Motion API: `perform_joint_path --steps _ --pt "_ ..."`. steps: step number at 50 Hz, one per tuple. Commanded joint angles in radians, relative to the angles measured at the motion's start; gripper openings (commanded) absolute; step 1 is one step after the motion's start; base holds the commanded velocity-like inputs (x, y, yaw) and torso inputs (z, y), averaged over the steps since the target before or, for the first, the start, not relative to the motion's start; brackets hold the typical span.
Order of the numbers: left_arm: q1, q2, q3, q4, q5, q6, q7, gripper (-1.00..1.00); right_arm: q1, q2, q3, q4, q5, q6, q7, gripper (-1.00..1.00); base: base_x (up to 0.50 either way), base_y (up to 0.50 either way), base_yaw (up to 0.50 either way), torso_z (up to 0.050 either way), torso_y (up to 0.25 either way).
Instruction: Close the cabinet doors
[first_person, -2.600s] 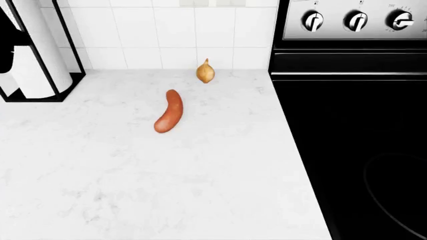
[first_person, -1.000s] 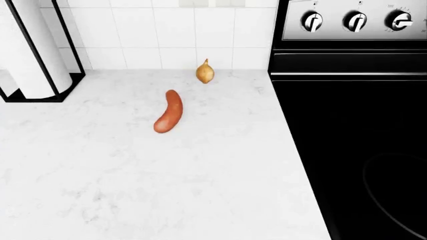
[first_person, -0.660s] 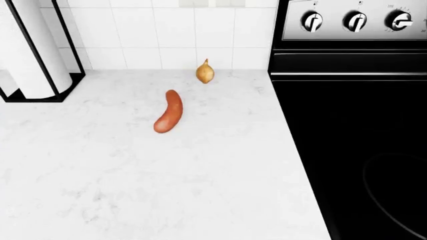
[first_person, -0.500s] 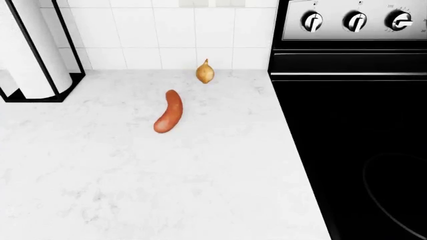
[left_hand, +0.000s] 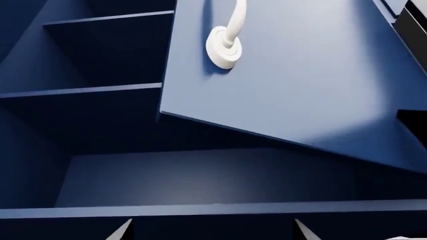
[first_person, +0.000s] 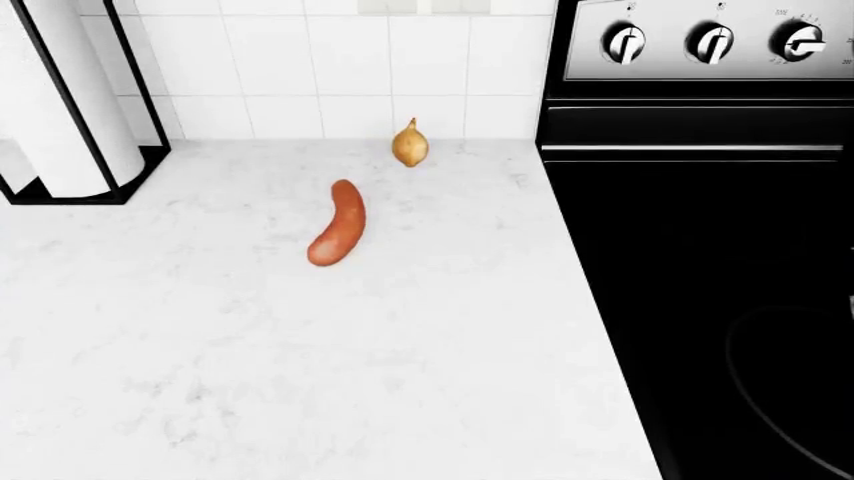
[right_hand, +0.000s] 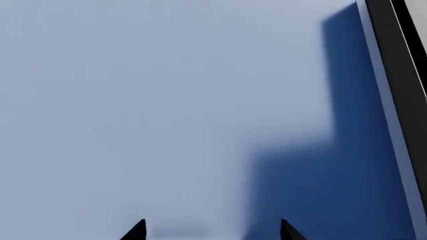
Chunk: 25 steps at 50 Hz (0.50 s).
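Head view shows no arm and no cabinet, only the white marble tabletop (first_person: 267, 380). A reddish sausage (first_person: 338, 223) lies on it near the middle, and an onion (first_person: 411, 145) stands just behind it against the white tiled wall (first_person: 320, 60). A paper towel roll in a black holder (first_person: 74, 100) sits at the far left corner. A black stove (first_person: 707, 280) butts against the tabletop's right edge, with three knobs (first_person: 713, 41) on its back panel.

The left wrist view looks into the dark blue cabinet (left_hand: 87, 130), whose shelves (left_hand: 80, 91) are bare where they show. A blue cabinet door (left_hand: 293, 80) stands ajar in front of the opening, hanging at an angle across the shelves, with a white handle (left_hand: 227, 40) on its face. The left claw (left_hand: 212, 230) shows only two black fingertips spread apart with nothing between them, just short of the cabinet's front edge.

The right wrist view is filled by a flat blue door panel (right_hand: 167, 100), very close, with a dark strip (right_hand: 400, 75) along one side. The right claw (right_hand: 210, 231) shows two black fingertips parted and empty, right up against the panel.
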<state>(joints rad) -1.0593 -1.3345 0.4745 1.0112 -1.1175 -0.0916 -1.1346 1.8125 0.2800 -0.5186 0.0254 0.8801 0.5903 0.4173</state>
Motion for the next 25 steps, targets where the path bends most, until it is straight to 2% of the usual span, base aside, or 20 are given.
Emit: perform_joint_path --steps 1,25 --pt "0.017 -0.011 0.004 -0.002 0.010 0.020 -0.002 1.00 -0.123 -0.043 -0.156 0.042 0.198 0.363 -0.036 1.00 0.00 0.00 0.00 0.000 0.000" --pt "0.080 -0.031 0.015 -0.018 0.055 0.077 -0.001 1.00 -0.199 -0.078 -0.303 0.142 0.114 0.355 -0.092 1.00 0.00 0.00 0.00 0.000 0.000"
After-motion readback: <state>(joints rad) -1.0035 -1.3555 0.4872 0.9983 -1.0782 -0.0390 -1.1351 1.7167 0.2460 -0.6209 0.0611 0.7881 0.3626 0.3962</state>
